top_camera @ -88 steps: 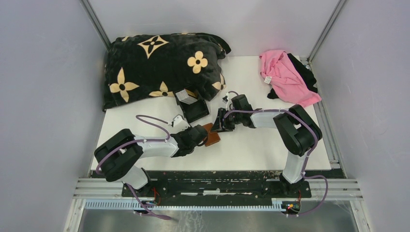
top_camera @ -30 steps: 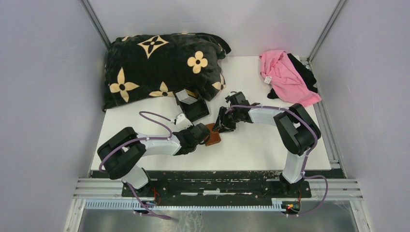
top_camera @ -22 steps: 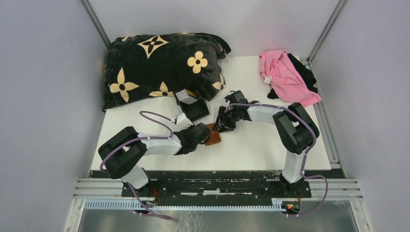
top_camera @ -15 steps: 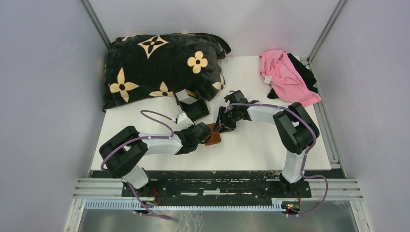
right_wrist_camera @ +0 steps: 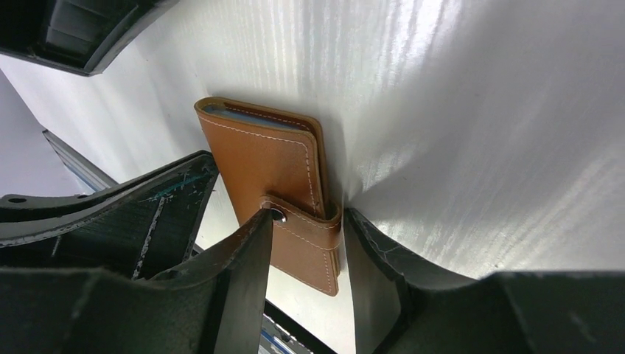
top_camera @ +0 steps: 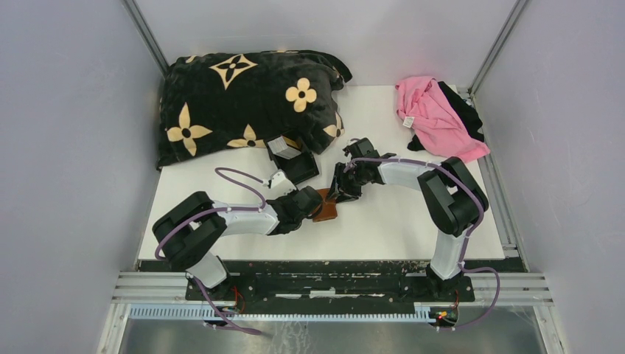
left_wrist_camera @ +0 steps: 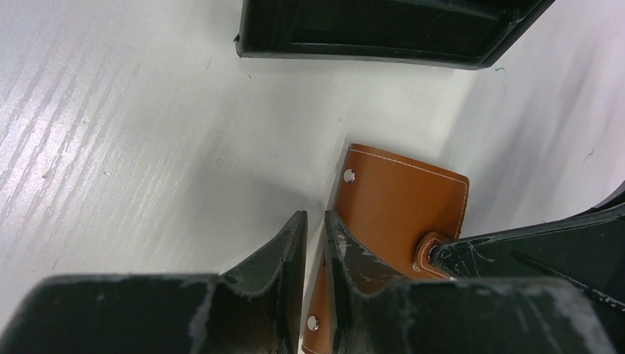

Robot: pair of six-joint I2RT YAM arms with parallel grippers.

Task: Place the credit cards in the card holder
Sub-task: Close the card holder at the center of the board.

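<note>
We see the small brown leather card holder [right_wrist_camera: 265, 162] on the white table [top_camera: 398, 221], one edge pinched in the narrow left end effector [left_wrist_camera: 313, 217], its snap-tab end clasped by the wider right end effector [right_wrist_camera: 308, 217]. Opposing pulls could slip it loose.

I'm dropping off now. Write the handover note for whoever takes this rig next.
Left pincer: nearly shut, apparently pinching the card holder by one edge.
Right pincer: jaws either side of the holder's snap-tab end, apparently gripping it.
Holder: folded shut, mid-table between both pincers; a grey-blue card edge shows inside.
Pale card stack sits in the black tray.
To do: open the holder, pocket the stack's cards.
</note>
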